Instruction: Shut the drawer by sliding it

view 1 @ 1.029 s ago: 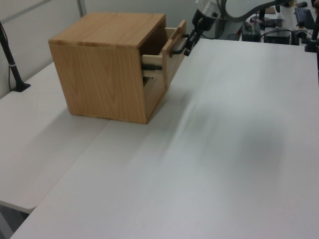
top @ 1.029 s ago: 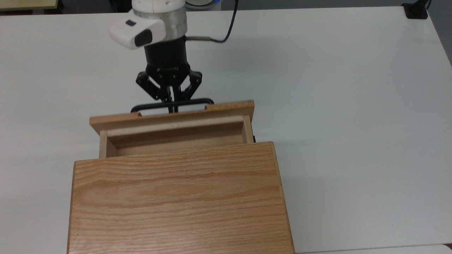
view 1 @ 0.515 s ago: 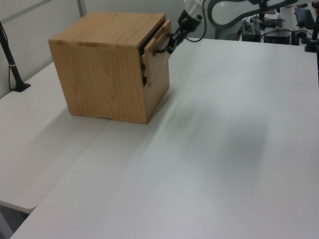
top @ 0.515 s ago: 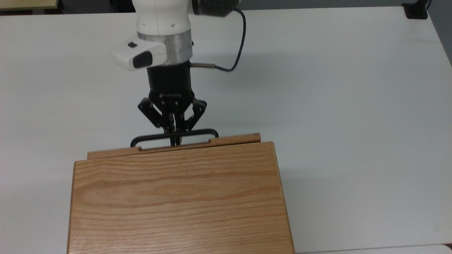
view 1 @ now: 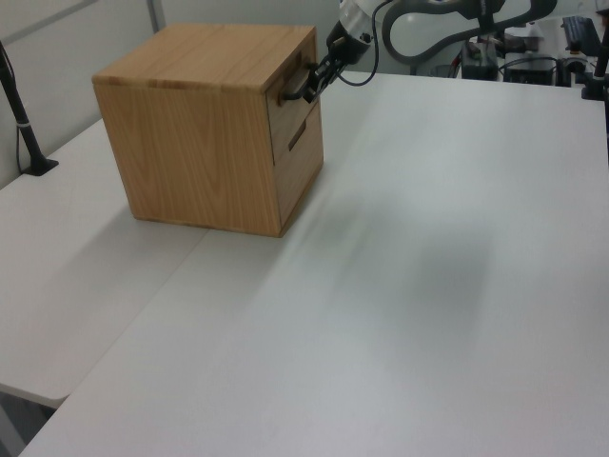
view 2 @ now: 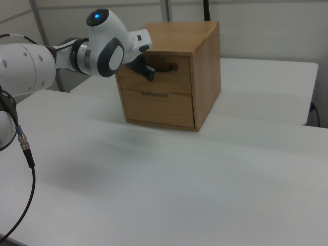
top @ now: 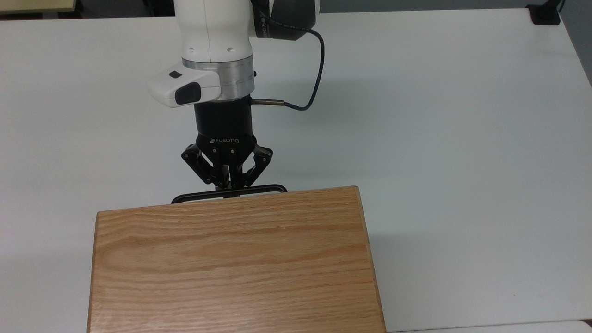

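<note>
The drawer (view 2: 174,77) is the upper one of the oak cabinet (top: 231,259) and sits pushed in, its front flush with the cabinet face (view 1: 297,105). In the top view only its black bar handle (top: 259,189) sticks out past the cabinet's top edge. My gripper (top: 229,187) reaches in at a downward slant from the arm's side. Its fingers are almost shut behind the middle of the handle (view 2: 164,67). In the left view the gripper (view 1: 314,80) is at the cabinet's upper front corner, and in the right view the gripper (view 2: 148,72) presses against the drawer front.
A second, lower drawer (view 2: 156,105) is shut below it. The cabinet stands on a white table (top: 462,138). A black cable (top: 317,69) loops off the wrist. A black post (view 1: 19,105) stands at the left view's left, a black clamp (top: 545,13) at the table's far corner.
The drawer has slid from well open to fully into the cabinet. My gripper has followed it toward the cabinet, its fingers still behind the handle.
</note>
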